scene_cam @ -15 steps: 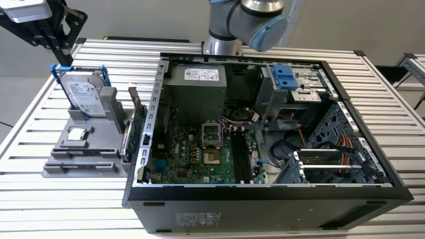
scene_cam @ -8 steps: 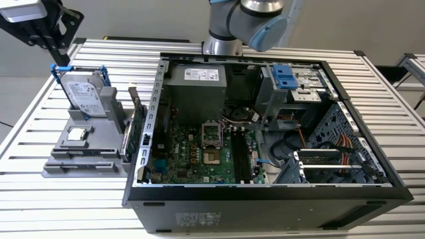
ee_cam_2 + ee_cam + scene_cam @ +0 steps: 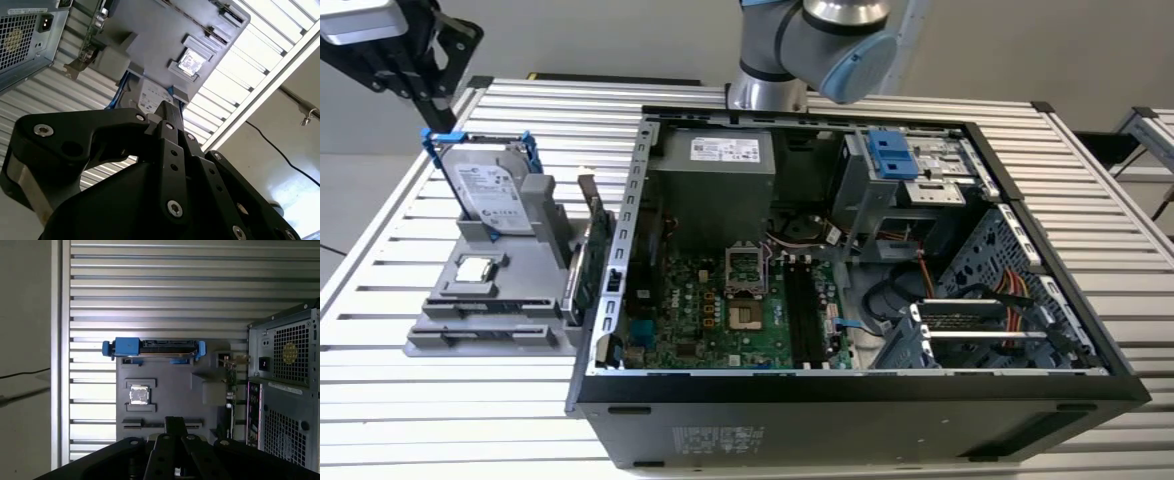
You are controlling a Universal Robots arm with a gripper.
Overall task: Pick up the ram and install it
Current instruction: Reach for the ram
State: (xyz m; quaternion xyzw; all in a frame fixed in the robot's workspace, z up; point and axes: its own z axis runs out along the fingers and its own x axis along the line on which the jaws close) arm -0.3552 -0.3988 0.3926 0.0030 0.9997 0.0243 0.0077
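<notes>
**Ram not yet picked up, slots unfilled**

Exterior view: the gripper (image 3: pixel 443 108) hangs at upper left above the hard drive (image 3: pixel 494 195), fingers pressed together and empty. The ram (image 3: pixel 583 270) stands edge-on left of centre, in the low slots at the front of the grey fixture (image 3: pixel 480 325). The memory slots (image 3: pixel 807 315) look unfilled.

Second wrist view: the gripper (image 3: pixel 167 106) points toward the fixture (image 3: pixel 160 30), holding nothing.

First wrist view: the gripper (image 3: pixel 175 421) sits at lower centre, over the fixture (image 3: pixel 170 385).

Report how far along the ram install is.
Done: nothing visible yet; the motherboard's memory slots look empty. In hand: the pincer hovers over the hard drive end of the gray parts holder, apart from the ram, which stands edge-on in the low slots at that holder's front end. Left: both the pickup and the seating of the ram.
</notes>
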